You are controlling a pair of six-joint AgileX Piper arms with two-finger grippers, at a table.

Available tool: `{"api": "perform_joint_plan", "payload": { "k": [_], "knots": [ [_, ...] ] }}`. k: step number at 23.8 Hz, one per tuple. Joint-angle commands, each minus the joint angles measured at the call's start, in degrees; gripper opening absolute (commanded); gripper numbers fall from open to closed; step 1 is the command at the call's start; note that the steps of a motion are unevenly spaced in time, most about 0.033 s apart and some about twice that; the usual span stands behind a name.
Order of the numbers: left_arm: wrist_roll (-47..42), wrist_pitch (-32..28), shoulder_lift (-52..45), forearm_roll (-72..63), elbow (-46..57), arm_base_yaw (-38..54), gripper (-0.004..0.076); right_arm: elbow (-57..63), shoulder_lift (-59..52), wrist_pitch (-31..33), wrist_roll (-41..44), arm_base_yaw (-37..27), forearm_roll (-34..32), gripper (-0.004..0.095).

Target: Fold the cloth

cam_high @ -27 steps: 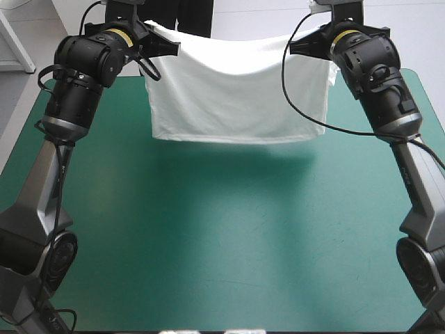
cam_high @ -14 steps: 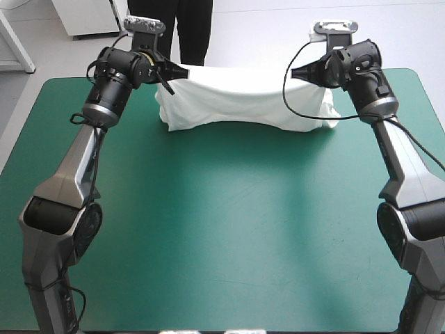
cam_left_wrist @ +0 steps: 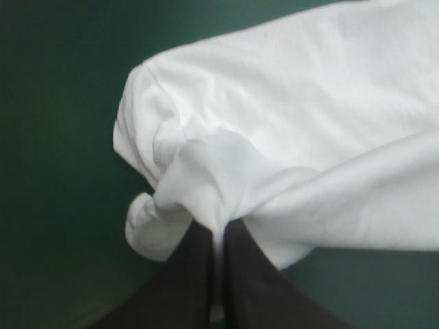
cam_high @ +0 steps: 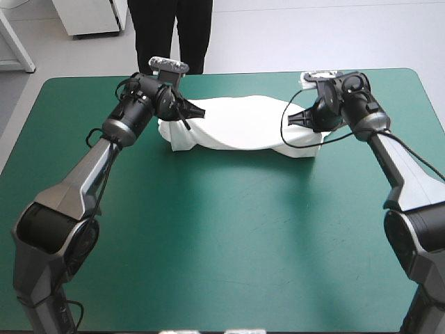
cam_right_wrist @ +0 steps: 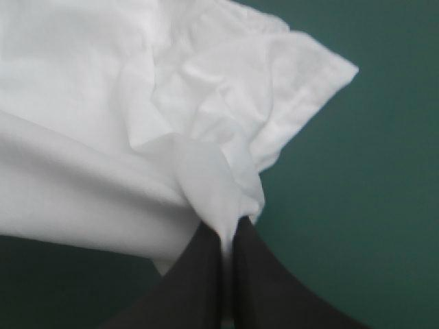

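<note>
**Soft cloth, matt cover, dull black fingers**

The T-shirt (cam_high: 236, 129) is thin white cloth, matt and soft, rumpled into creases and rolls. The teal-green cover (cam_high: 229, 236) looks smooth and mostly matt, with a faint sheen. The black fingers (cam_left_wrist: 185, 281) of the left gripper (cam_left_wrist: 218, 229) and right gripper (cam_right_wrist: 226, 236) look smooth, dull and plastic-like.

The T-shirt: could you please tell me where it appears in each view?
High view: the T-shirt, a bunched white band across the teal-green cover's far half, between the left gripper and the right gripper.
Left wrist view: it spreads ahead of the left gripper, one end pinched.
Right wrist view: ahead of the right gripper, the other end pinched.
Shared landmark: the teal-green cover around it.
</note>
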Motion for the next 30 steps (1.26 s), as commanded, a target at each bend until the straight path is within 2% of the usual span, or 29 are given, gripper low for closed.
{"api": "perform_joint_plan", "payload": {
  "k": [1, 3, 4, 6, 12, 17, 23, 26, 27, 30],
  "knots": [
    [-4.3, -9.62, -11.94, 0.98, 15.19, -0.45, -0.001, 16.62, -12.62, -11.55, 0.26, -0.24, 0.99, -0.0017],
    [-4.81, -12.74, -17.56, -0.06, 24.68, -0.45, -0.001, 26.08, -17.7, -14.33, 0.02, -0.24, 1.84, -0.0017],
    [-4.96, -13.22, -18.99, -1.01, 27.12, -0.45, -0.001, 28.33, -19.15, -14.6, 0.02, -0.24, 2.13, -0.0017],
    [-5.54, -14.66, -25.34, -4.04, 38.67, -1.08, -0.001, 38.21, -23.54, -14.76, -0.13, -0.24, 4.11, -0.0017],
    [-7.91, -12.67, -34.03, -7.07, 56.41, -6.85, -0.001, 51.77, -30.4, -14.11, -0.13, 3.03, 7.39, -0.0017],
    [-9.69, -9.07, -37.71, -8.98, 61.08, -7.93, -0.001, 54.73, -32.07, -12.74, 0.51, 5.29, 10.33, -0.0017],
    [-10.48, -4.64, -38.41, -8.78, 61.68, -7.7, -0.0008, 54.74, -32.11, -8.94, 0.51, 5.43, 13.49, -0.0008],
    [-11.33, -5.33, -38.41, -8.84, 61.68, -7.7, 0.0028, 54.01, -32.22, -6.5, -0.15, 5.43, 13.99, 0.0106],
    [-11.33, -5.05, -38.41, -8.92, 61.33, -7.7, 0.0099, 53.95, -32.5, -6.14, -0.05, 5.43, 14.11, 0.0261],
    [-11.07, -2.11, -38.41, -9.09, 59.53, -7.7, 0.0271, 53.95, -33.51, -4.99, 0.99, 5.43, 14.35, 0.0536]
  ]
}}
